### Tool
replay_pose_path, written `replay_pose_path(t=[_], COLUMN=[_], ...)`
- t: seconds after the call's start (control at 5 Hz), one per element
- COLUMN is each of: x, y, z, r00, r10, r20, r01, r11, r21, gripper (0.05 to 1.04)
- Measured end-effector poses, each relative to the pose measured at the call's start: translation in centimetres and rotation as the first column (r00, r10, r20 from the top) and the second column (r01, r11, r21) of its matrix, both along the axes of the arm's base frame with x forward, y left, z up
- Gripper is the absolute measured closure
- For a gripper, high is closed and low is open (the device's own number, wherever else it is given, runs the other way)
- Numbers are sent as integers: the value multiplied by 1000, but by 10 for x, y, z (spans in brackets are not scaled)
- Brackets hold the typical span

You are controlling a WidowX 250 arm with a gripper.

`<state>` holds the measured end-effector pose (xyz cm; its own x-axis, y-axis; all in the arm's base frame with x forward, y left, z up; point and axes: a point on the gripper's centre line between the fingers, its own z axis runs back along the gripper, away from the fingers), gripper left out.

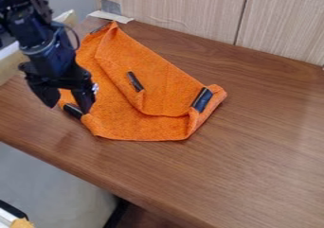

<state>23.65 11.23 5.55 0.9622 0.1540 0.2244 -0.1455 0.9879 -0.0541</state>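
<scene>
The black gripper (67,103) hangs at the left of the view, over the lower left edge of an orange cloth (148,127). Its two fingers stand apart, open, with nothing visibly held between them. The cloth lies partly folded, one flap turned over from its upper side towards the middle. Black strips show on it: a strip (73,110) at the left corner beside the fingertips, a second strip (135,81) near the middle and a wider strip (202,100) at the right corner. The arm covers part of the cloth's left side.
The cloth lies on a brown wooden table (259,142), whose front edge slants down to the right. A pale wood panel wall (184,12) stands along the back. White tape (111,17) lies at the back left. A light wooden edge piece (14,64) is behind the arm.
</scene>
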Motion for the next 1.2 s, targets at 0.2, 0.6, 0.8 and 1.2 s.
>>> replay_pose_path(t=[0.2, 0.6, 0.8, 1.2], x=[-1, 10, 17, 18], y=[5, 4, 3, 5], z=[-16, -29, -30, -30], r00=[1000, 1000, 1000, 999], r10=[24, 21, 17, 39], r20=[-13, -3, 14, 21], r01=[-24, -21, -16, -38], r11=[999, 998, 999, 998], r21=[-42, -63, -49, -40], gripper=[83, 140, 393, 521])
